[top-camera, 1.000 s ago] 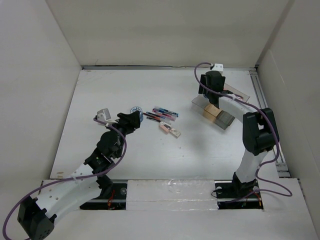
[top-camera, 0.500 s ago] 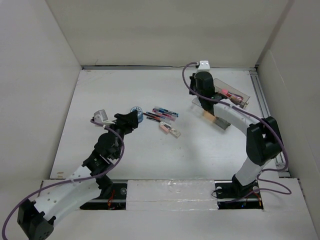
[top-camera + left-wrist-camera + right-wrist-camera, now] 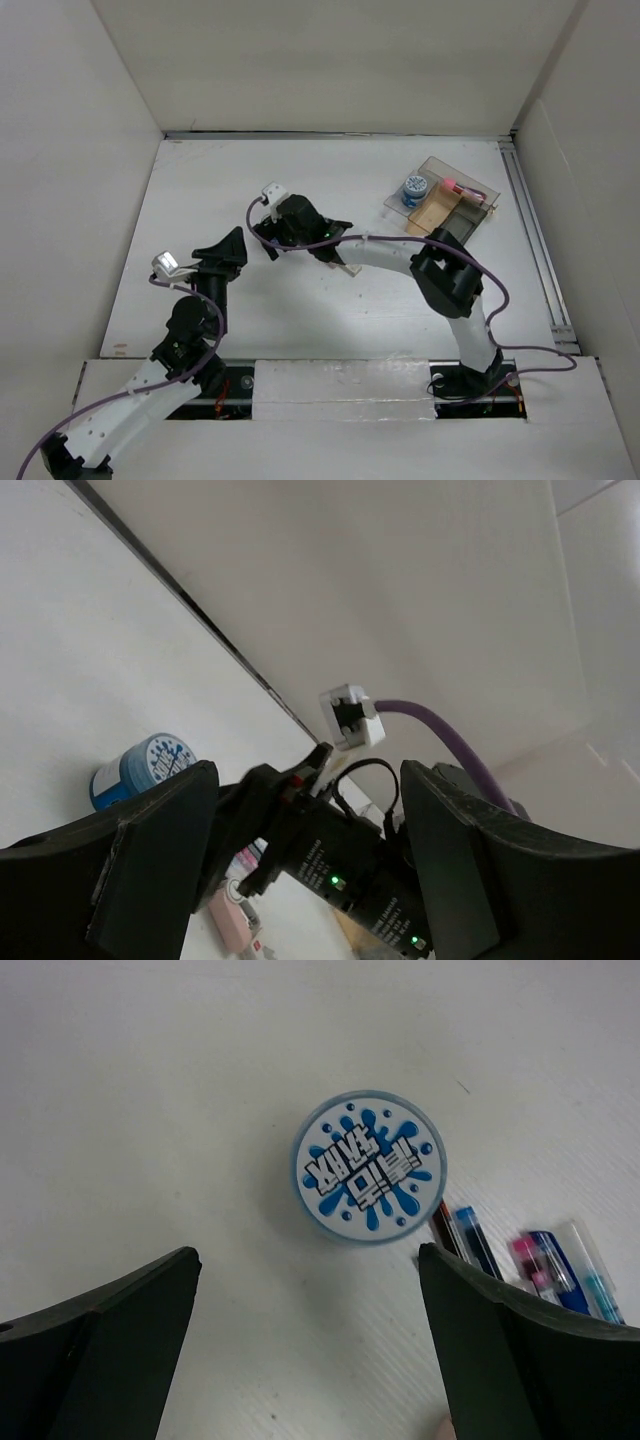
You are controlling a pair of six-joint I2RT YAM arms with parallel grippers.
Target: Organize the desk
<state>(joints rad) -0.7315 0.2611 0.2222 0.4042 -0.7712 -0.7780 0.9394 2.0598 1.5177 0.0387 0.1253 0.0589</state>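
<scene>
1 bench [image 3: 200, 170] is lying flat and filling the top view. 3 white upright panels are standing on its left, far and right sides. 1 metal rail [image 3: 531, 240] is running along its right edge from far to near. From this slanted height the bench is looking wider across than deep, but I cannot tell its true long axis.

2 arms are reaching in from the near edge. The left claw [image 3: 228, 250] is sitting left of the middle and aiming toward the far right corner. Its 2 fingers [image 3: 150, 860] are standing wide apart and gripping nothing.

The right claw [image 3: 300, 230] is hanging over the middle of the bench and pointing more sideways than down, its 2 fingers [image 3: 110, 1340] also spread wide. 1 round blue tub [image 3: 370, 1168] is standing upright on the bench under that gap and touching neither finger.

Just right of the tub, a bunch of pens [image 3: 540, 1265] is lying side by side. At least 4 are showing in the right wrist view, but the frame edge and a finger are cutting off the full count. 1 small pale pink piece [image 3: 346, 266] is lying a little nearer the near edge.

1 clear tray [image 3: 475, 178] is sitting near the far right corner, skewed to the bench edges. It is holding a second blue tub [image 3: 413, 188] and 1 pink item [image 3: 455, 185]. That is making 2 blue tubs in all.
</scene>
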